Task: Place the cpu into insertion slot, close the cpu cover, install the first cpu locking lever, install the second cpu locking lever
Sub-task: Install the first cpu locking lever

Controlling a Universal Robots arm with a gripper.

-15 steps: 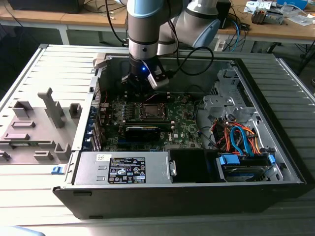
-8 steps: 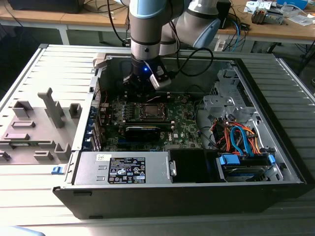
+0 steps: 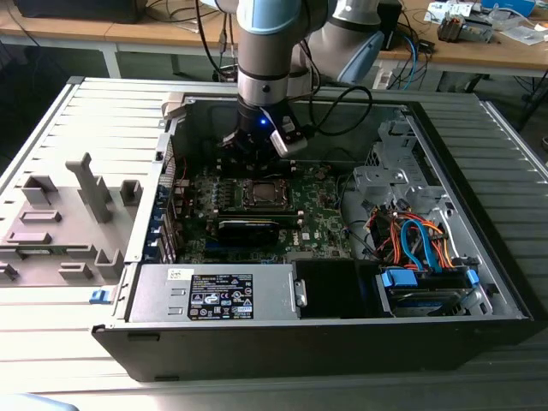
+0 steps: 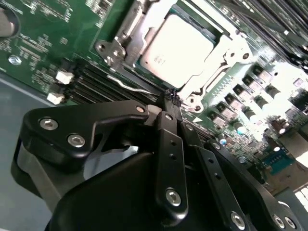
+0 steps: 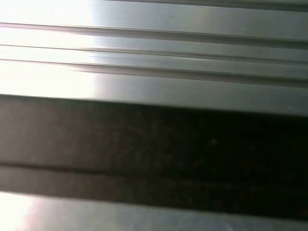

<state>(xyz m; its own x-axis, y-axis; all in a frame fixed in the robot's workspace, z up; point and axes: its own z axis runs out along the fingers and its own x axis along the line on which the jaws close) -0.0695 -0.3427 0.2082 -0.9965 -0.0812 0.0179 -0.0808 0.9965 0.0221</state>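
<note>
1. The cpu (image 4: 175,48) sat seated in the insertion slot (image 3: 261,194) on the green motherboard (image 4: 48,33).
2. The cpu cover (image 4: 219,79) lay closed around it.
3. The gripper (image 4: 172,98) hovered just beside the socket, fingers pressed together, holding nothing.

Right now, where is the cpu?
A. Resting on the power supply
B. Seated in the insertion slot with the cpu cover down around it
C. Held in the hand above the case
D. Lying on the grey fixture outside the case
B: in the second wrist view the cpu lies in the insertion slot, with the cpu cover framing its silvery top, while the hand has its fingers together just beside the socket, holding nothing.
</note>
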